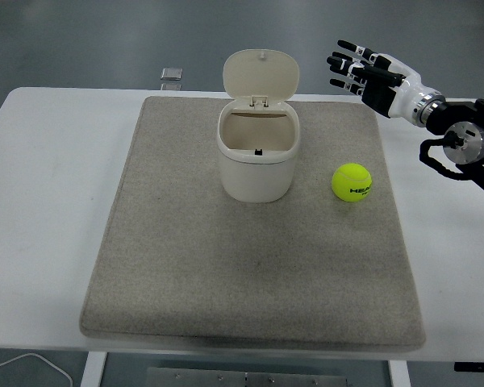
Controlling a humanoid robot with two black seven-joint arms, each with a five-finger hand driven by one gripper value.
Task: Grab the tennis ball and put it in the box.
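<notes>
Covering the white counter [48, 201], a grey felt mat [250, 274] carries a cream plastic box [257, 161] with its lid up and, just right of it, the yellow-green tennis ball [352, 182]. Only the right hand [363, 74] shows, fingers spread and empty, raised beyond the ball.

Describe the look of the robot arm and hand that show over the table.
Only the right arm shows. Its hand has black fingers with small pale patches at the joints, on a black palm under a white back shell. A silver metal ring forms the wrist. Behind it sit black housings with a round grey disc, and black cables loop beneath them.
</notes>
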